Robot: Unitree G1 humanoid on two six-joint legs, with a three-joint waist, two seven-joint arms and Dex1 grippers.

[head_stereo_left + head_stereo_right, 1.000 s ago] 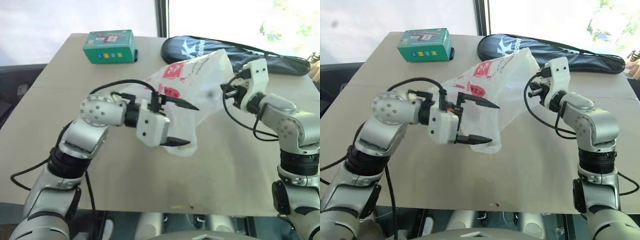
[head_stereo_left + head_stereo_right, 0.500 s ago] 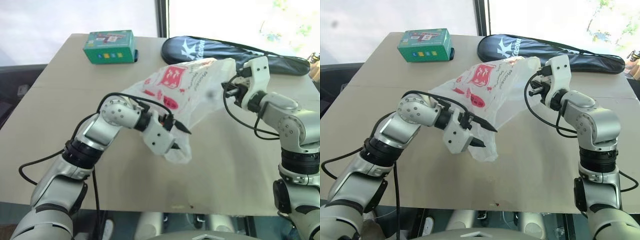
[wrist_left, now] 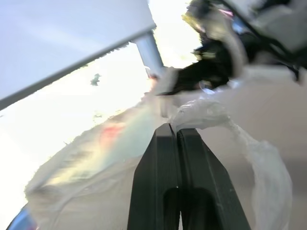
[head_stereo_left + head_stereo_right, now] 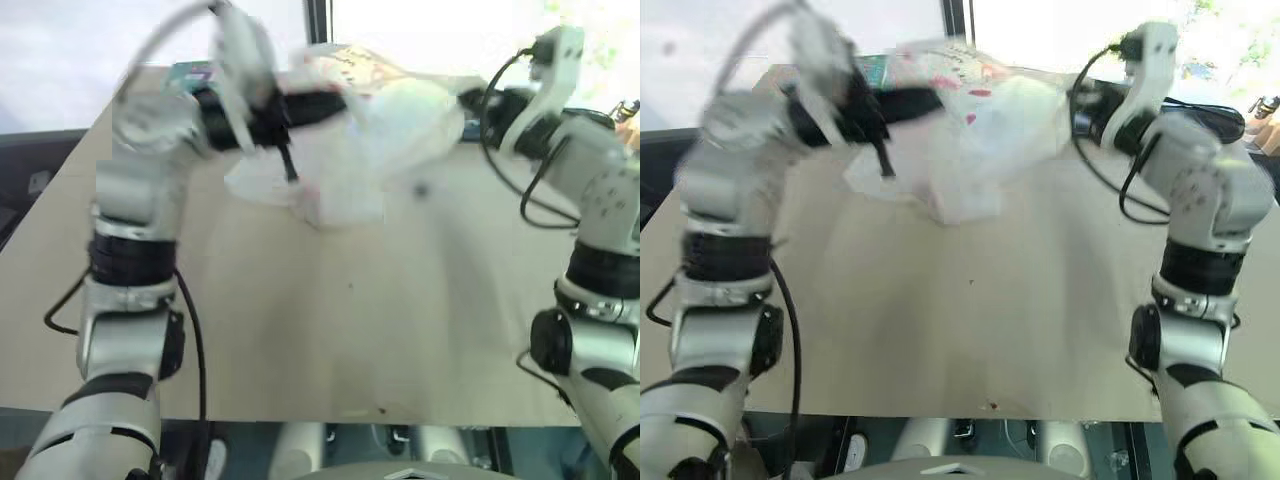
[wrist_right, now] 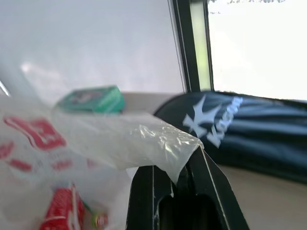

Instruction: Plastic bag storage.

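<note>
The plastic bag, translucent white with red print, hangs stretched between both grippers above the table. My left gripper is shut on the bag's left side, its black fingers pressed together in the left wrist view. My right gripper is shut on the bag's right edge; a flap of film is pinched between its fingers. The bag's lower part sags toward the tabletop. Something red and white shows through the plastic.
A green box sits at the far left of the table, partly behind my left arm. A long black racket cover lies along the far right edge. Windows stand beyond the table.
Both arms have risen and carried the bag up off the table. My left gripper, open a second ago beside the bag, has shut on its left side. The right gripper kept its hold.
</note>
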